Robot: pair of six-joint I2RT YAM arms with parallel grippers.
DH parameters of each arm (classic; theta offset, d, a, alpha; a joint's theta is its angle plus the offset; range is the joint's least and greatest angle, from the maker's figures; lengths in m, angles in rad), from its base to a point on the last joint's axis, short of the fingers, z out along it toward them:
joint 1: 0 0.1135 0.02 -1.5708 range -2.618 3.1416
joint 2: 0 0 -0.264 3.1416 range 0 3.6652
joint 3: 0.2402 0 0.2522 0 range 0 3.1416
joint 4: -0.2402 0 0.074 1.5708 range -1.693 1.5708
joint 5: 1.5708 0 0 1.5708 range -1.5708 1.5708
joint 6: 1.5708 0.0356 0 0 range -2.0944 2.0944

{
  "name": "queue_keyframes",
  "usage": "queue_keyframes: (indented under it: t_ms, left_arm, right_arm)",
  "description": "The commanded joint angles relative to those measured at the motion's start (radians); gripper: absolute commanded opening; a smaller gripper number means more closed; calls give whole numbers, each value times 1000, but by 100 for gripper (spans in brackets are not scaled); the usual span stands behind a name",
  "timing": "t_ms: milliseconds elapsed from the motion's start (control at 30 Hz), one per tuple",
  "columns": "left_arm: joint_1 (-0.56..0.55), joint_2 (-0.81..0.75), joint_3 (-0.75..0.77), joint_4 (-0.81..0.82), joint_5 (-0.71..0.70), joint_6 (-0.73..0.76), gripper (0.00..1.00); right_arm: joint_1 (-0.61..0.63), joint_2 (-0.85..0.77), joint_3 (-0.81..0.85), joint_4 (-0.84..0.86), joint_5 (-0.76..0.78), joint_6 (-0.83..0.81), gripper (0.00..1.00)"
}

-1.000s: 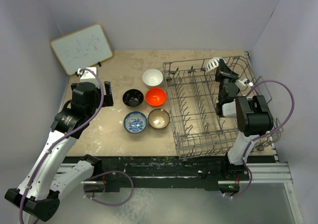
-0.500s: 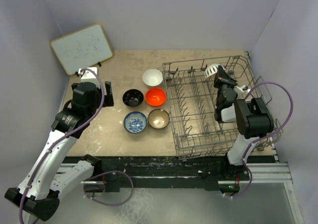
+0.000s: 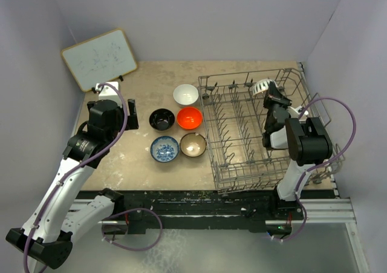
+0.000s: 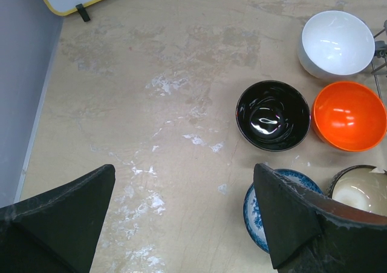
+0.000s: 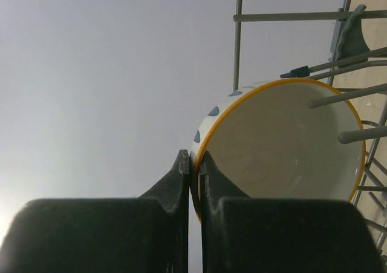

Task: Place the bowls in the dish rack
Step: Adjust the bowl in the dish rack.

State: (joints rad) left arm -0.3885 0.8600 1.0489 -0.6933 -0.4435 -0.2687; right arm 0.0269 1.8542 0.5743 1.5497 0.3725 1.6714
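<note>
Cream inside, yellow-rimmed and blue-spotted outside, one bowl (image 5: 284, 146) hangs on edge near the middle of the back of the rack (image 3: 210, 131). The right gripper (image 5: 193, 159) pinches its rim between pressed-together fingers. Holding it upright likely lets it slot between the wire prongs rather than lie flat. The left gripper (image 4: 184, 176) hovers spread and empty over the table (image 4: 151, 103), near the black bowl (image 4: 273, 115), white bowl (image 4: 337, 43), orange bowl (image 4: 349, 115), blue-patterned bowl (image 4: 253, 211) and brown bowl (image 4: 363, 189), none yet loaded.
</note>
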Motion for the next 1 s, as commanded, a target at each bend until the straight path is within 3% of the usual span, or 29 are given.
queue_keyframes:
  t_ms: [0,233,500,900,967]
  left_arm:
    - [-4,-3,-6,54,-20,11,99]
    - [-5,-3,-10,59,-17,13,99]
    - [-6,-1,-7,57,-16,13,99]
    - [-7,-8,0,54,-15,14,99]
    - [-7,-11,4,50,-15,13,99]
  right_arm:
    - [-31,14,1,-4,83,-57,0]
    - [-32,50,-17,-28,65,-13,0]
    - [-31,-10,-34,-114,85,-21,15]
    - [-33,-168,-15,-288,109,-78,44]
    - [-33,-214,1,-348,112,-107,54]
